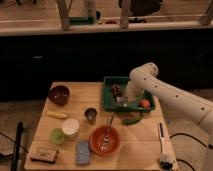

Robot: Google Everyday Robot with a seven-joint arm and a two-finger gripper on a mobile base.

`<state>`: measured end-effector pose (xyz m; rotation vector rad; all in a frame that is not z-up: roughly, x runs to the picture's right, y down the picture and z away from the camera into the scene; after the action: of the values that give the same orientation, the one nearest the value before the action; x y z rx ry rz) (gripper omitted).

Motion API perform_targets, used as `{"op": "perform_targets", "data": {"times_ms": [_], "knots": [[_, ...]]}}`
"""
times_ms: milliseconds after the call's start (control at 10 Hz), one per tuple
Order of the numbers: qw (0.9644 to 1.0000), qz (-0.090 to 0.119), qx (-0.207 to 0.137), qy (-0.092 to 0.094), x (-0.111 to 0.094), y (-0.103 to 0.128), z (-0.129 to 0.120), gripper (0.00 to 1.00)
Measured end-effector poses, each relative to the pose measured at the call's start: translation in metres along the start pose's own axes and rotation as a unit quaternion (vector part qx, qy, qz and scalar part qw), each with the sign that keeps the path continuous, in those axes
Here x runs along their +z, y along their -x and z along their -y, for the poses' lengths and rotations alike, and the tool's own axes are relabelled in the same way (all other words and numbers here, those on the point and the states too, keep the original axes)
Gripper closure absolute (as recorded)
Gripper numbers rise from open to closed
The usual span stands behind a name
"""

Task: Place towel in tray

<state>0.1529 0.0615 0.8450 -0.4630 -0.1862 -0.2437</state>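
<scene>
A blue-grey folded towel (83,152) lies flat on the wooden table near its front edge, left of the orange plate. The green tray (109,102) stands at the back right of the table. It holds an orange fruit (145,103) and a small dark object. My white arm comes in from the right and bends down over the tray. My gripper (118,93) hangs inside the tray near its middle, far from the towel.
On the table (145,140) are a dark red bowl (59,94), a banana (57,114), a white cup (70,127), a green cup (56,135), a metal cup (90,115), an orange plate with a fork (105,140), a brown sponge (44,154), a green vegetable (131,120) and a brush (162,145).
</scene>
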Motion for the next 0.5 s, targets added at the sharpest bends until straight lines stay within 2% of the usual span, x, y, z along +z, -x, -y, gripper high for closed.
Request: {"op": "perform_targets", "data": {"times_ms": [100,300,400,500], "knots": [[1.0,-0.003,-0.001,-0.002,-0.001,0.001,0.004,0.57],[1.0,-0.009,-0.001,-0.003,-0.003,-0.001,0.008,0.39],[0.9999,-0.012,-0.002,-0.004,-0.005,0.0,0.012,0.27],[0.9999,-0.014,-0.003,-0.005,-0.007,0.001,0.016,0.21]]}}
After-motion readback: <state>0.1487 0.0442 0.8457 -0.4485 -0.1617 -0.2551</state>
